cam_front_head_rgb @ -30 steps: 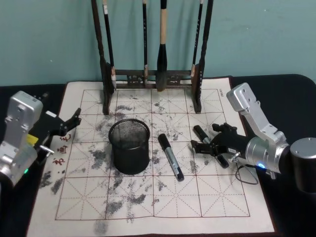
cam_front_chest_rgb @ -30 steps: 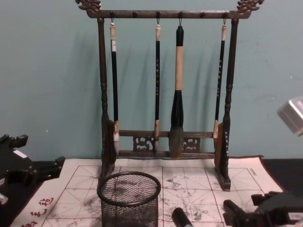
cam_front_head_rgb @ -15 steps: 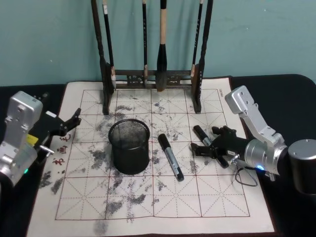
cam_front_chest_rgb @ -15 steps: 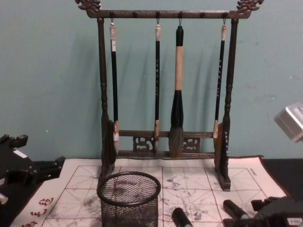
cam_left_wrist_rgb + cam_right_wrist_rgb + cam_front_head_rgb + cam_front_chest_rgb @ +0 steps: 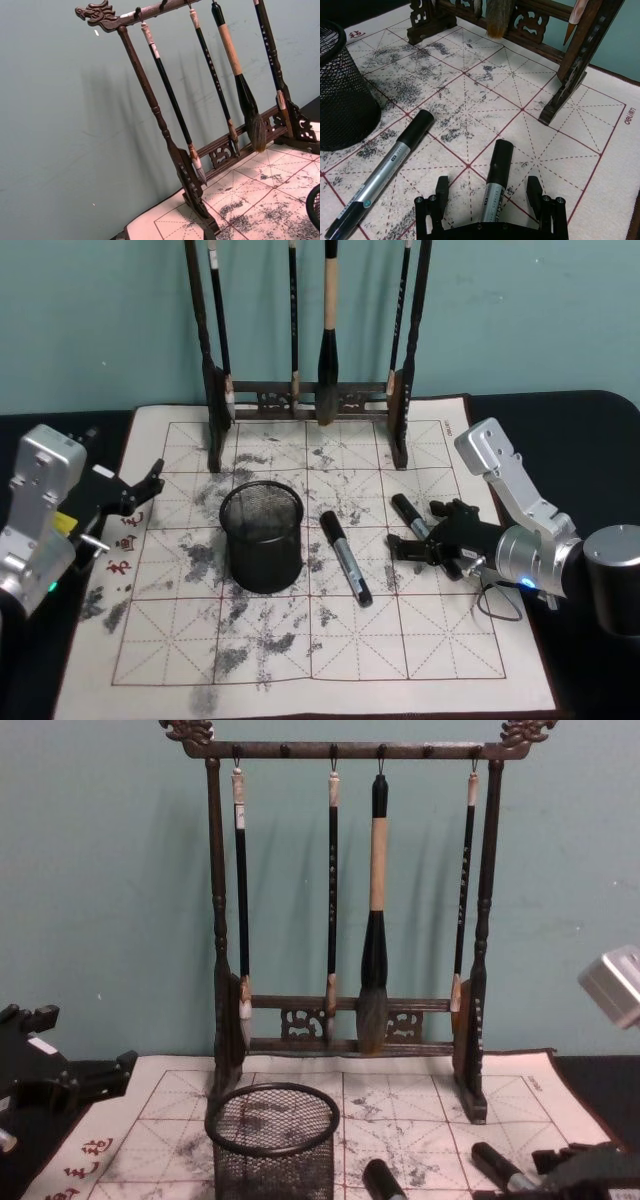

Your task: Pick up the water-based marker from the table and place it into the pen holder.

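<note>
Two black-and-silver markers lie on the ink-stained mat. One marker (image 5: pixel 345 557) rests just right of the pen holder (image 5: pixel 262 537), a black wire-mesh cup standing upright. The other marker (image 5: pixel 412 517) lies farther right, and my right gripper (image 5: pixel 418 527) is open and low over it. In the right wrist view this marker (image 5: pixel 495 180) sits between the gripper (image 5: pixel 488 192) fingers (image 5: pixel 441 189), which straddle it without closing. My left gripper (image 5: pixel 135 495) hangs open at the mat's left edge, holding nothing.
A tall dark wooden brush rack (image 5: pixel 310 390) with several hanging brushes stands at the back of the mat (image 5: pixel 300 660). The mat's front edge is clear of objects. A dark table (image 5: pixel 590 440) surrounds it, and a teal wall rises behind.
My right gripper has sunk lower and settled around the right-hand marker. The left arm, the pen holder and both markers have stayed put.
</note>
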